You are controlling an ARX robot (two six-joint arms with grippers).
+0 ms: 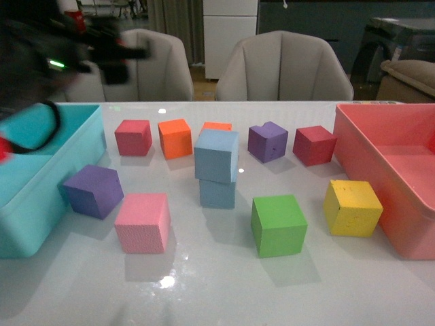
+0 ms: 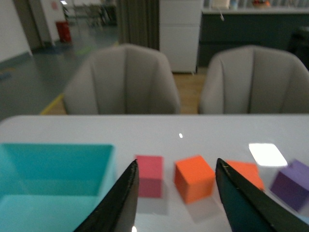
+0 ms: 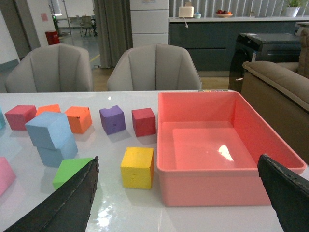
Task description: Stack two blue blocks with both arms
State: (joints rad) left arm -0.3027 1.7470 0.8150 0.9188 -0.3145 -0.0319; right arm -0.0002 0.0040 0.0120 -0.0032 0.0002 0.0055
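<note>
The two blue blocks stand stacked at the table's middle. The paler block (image 1: 217, 155) sits slightly turned on the steel-blue block (image 1: 217, 193). The stack also shows in the right wrist view, upper block (image 3: 48, 129) on lower block (image 3: 58, 153). My left gripper (image 1: 132, 51) is blurred, high at the far left above the turquoise bin, well clear of the stack. In its wrist view the left gripper (image 2: 176, 169) is open and empty, an orange block (image 2: 194, 178) showing between the fingers. My right gripper (image 3: 178, 162) is open and empty, out of the front view, facing the pink bin.
A turquoise bin (image 1: 41, 204) stands left and a pink bin (image 1: 360, 156) right. Round the stack lie pink (image 1: 143, 222), green (image 1: 279, 224), yellow (image 1: 352, 207), two purple (image 1: 94, 191), two red (image 1: 314, 145) and two orange (image 1: 175, 138) blocks. Two chairs stand behind the table.
</note>
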